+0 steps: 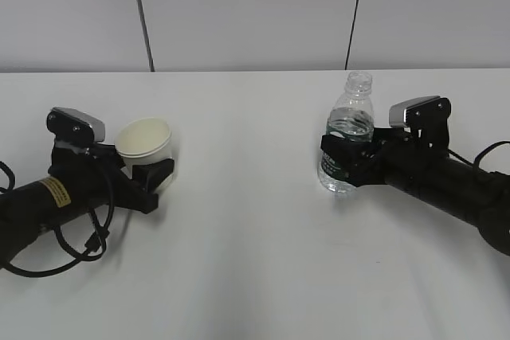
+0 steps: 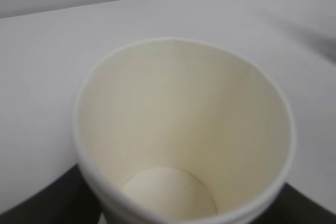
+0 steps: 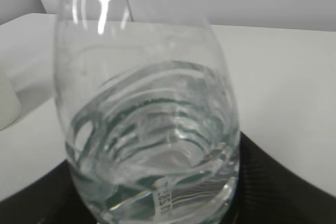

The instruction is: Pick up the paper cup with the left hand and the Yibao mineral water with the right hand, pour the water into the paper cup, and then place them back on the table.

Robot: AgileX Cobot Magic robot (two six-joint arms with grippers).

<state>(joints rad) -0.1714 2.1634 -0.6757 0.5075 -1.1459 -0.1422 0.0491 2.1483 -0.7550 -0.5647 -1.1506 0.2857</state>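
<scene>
The paper cup (image 1: 144, 139) stands upright on the left of the white table (image 1: 247, 252), between the fingers of my left gripper (image 1: 148, 163), which is closed on its lower wall. In the left wrist view the empty cup (image 2: 184, 124) fills the frame, with black fingers (image 2: 31, 203) at both bottom corners. The uncapped Yibao mineral water (image 1: 348, 134) stands upright on the right. My right gripper (image 1: 343, 158) is closed around its green label band. In the right wrist view the bottle (image 3: 152, 119), partly filled with water, sits between the black fingers (image 3: 278, 182).
A pale wall with two dark vertical seams (image 1: 142, 13) rises behind the table's far edge. Black cables (image 1: 80, 248) loop on the table beside the left arm. Cup and bottle stand about a third of the table's width apart.
</scene>
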